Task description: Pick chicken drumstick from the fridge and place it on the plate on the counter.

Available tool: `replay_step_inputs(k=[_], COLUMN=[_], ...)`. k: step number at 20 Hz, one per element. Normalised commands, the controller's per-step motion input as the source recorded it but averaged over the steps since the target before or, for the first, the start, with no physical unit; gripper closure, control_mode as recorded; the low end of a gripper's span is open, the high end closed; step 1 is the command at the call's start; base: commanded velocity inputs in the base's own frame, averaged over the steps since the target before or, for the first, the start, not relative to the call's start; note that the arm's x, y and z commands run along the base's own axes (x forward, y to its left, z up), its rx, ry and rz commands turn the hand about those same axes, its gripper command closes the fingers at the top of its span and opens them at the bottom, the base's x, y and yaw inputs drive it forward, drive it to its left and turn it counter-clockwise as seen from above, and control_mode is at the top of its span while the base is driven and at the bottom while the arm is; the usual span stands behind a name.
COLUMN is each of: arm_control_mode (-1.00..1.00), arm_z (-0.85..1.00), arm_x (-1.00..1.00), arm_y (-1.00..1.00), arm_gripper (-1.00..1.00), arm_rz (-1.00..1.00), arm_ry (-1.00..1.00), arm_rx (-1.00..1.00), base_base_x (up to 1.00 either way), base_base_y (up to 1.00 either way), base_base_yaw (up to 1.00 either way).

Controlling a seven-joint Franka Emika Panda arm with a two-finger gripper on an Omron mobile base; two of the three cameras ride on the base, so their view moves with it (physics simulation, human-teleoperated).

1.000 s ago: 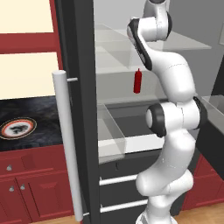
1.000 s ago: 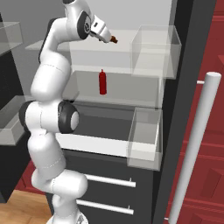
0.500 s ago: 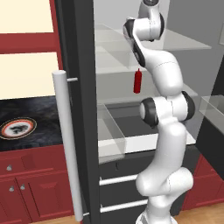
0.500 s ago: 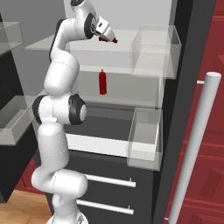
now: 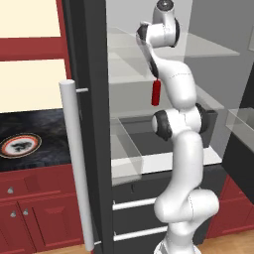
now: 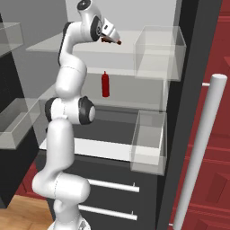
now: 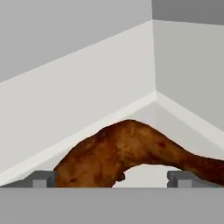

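The reddish-brown chicken drumstick (image 7: 127, 153) lies on an upper glass shelf of the open fridge (image 5: 94, 74), close to a back corner. My gripper (image 7: 111, 179) is open, and its two fingertips (image 7: 41, 178) stand on either side of the thick end without closing on it. In the right base view the gripper (image 6: 112, 38) reaches over that shelf and the drumstick (image 6: 118, 42) shows just past its tip. The orange-rimmed plate (image 5: 20, 145) rests on the black counter (image 5: 44, 161) left of the fridge.
An upright red bottle (image 6: 105, 84) stands one shelf lower, beneath the hand. Clear door bins (image 6: 159, 51) hang on the open door at the right. The long silver handle (image 5: 77, 163) rises between fridge and counter. Drawers sit below.
The arm has straightened and pushed the hand deeper into the upper shelf, closer to the drumstick. The jaws have stayed open.
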Motion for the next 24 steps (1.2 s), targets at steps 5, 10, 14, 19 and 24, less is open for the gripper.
replay_step_inputs(k=[5, 10, 14, 19, 24], arm_control_mode=[-1.0, -1.0, -1.0, -1.0, -1.0], arm_z=[0.0, -0.25, -0.59, -0.79, -0.95], arm_x=[0.31, 0.13, 0.0, -0.32, -0.96], arm_y=[-0.09, -0.14, -0.14, -0.27, -0.64], arm_gripper=[-1.0, -1.0, 1.0, 1.0, 1.0], arm_rz=[-0.03, -0.07, -0.12, -0.22, -0.28], arm_ry=[0.0, 0.03, 0.16, 0.17, 0.05], arm_rx=[0.0, 0.0, -0.01, 0.0, 0.06], base_base_x=[0.0, 0.0, 0.0, 0.0, 0.0], base_base_y=[0.0, 0.0, 0.0, 0.0, 0.0], base_base_yaw=[0.0, 0.0, 0.0, 0.0, 0.0])
